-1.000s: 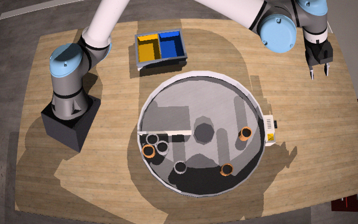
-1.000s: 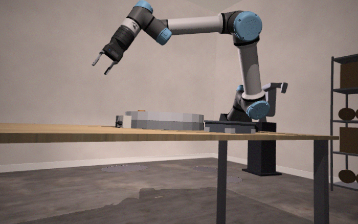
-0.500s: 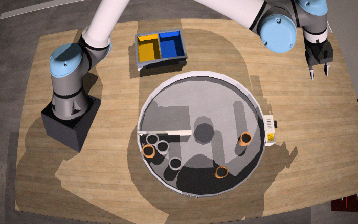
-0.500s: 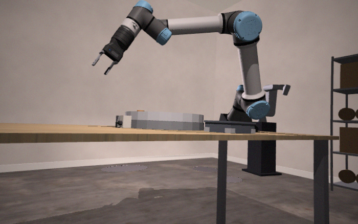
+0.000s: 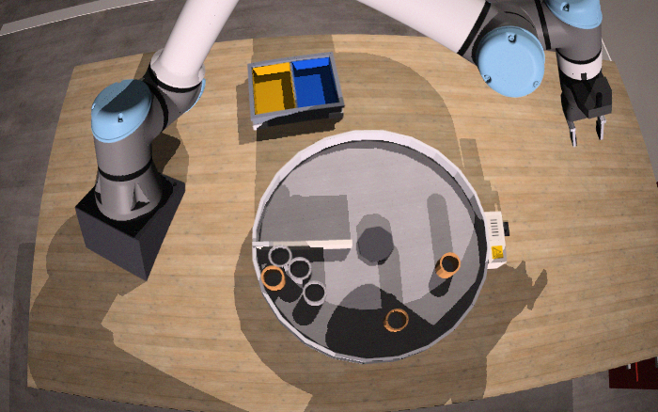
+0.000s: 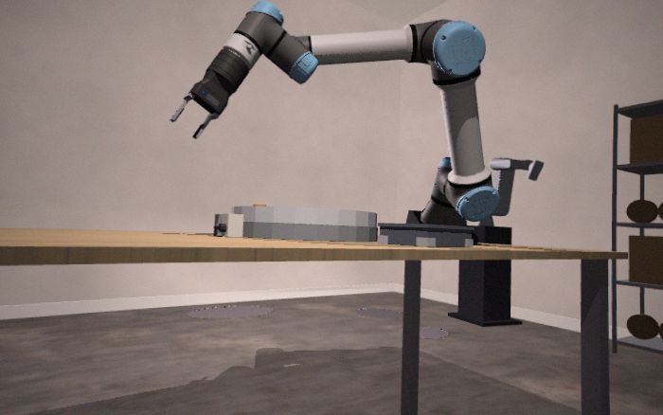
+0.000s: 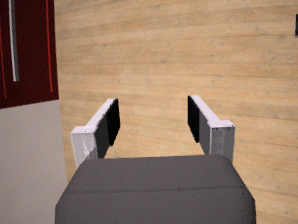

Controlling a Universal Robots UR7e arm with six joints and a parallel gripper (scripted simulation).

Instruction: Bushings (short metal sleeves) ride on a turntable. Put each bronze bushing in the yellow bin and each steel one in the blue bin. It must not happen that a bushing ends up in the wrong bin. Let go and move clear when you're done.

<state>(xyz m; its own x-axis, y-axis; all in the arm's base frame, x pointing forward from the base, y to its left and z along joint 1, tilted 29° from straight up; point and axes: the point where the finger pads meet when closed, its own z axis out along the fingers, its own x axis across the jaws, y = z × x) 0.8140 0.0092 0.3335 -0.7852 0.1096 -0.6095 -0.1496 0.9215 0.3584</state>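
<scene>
The robot's gripper (image 5: 587,140) (image 6: 185,128) (image 7: 153,111) is spread wide, with nothing between its fingers, and it hangs high up past the far side of the turntable (image 5: 368,165) (image 6: 303,215) from the arm's foot. All six bushings ride on the turntable, so the fingers must come back toward the arm's foot and down to reach any of them. The nearest one to the fingers is a bronze bushing (image 5: 441,271) (image 6: 259,205) close to the rim by the little white box (image 5: 493,221) (image 6: 234,225). It seems to stand on its end, its long way up and down, so the tilted fingers would likely need to point straight down first. A second bronze bushing (image 5: 389,327) stands apart from the rest. The third bronze bushing (image 5: 266,286) sits at the rim in a tight bunch with two steel bushings, near the pale flat bar (image 5: 310,244), and one more steel bushing stands just beside them. Squeezing in there could bump a neighbor. The bushings are round, hollow tubes, orange or gray. The yellow bin (image 5: 272,97) and the blue bin (image 5: 315,89) are square-cornered, side by side on the smooth, streaky wood table (image 5: 203,310) (image 6: 122,240) (image 7: 150,50), with no bushing in view in either.
</scene>
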